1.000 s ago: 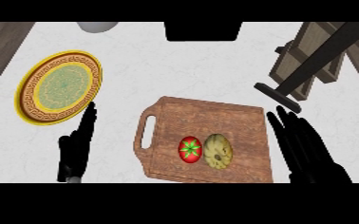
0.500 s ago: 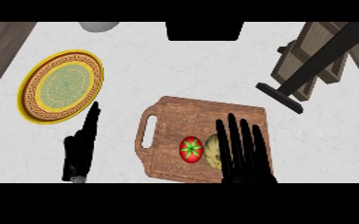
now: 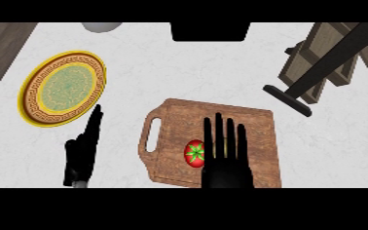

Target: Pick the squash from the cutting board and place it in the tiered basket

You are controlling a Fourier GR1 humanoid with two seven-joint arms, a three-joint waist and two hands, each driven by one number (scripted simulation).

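Head view: a white counter [image 3: 179, 68] is seen from steeply above. A wooden cutting board [image 3: 179, 122] is laid at lower centre, its handle slot turned to the left. The right hand [image 3: 226, 168] is held flat over the board's middle, palm down, with fingers [image 3: 221, 136] straight, close together and pointed away from the robot; nothing is seen gripped in it. A red tomato [image 3: 193, 152] with a green stalk is noted on the board, just beside the hand's left edge. The squash is visible only in bits between the right hand's fingers; the stretch of board directly right of the tomato is covered by the right hand, so the rest of it is hidden. The left hand [image 3: 81, 153] is recorded on the counter left of the board, seen edge-on, fingers straight and extended upward, nothing held. A yellow-rimmed plate [image 3: 63, 87] with a green centre is located just beyond its fingertips. The tiered basket [image 3: 323, 44], a wooden frame with a dark bar, is placed at upper right, well apart from the board.
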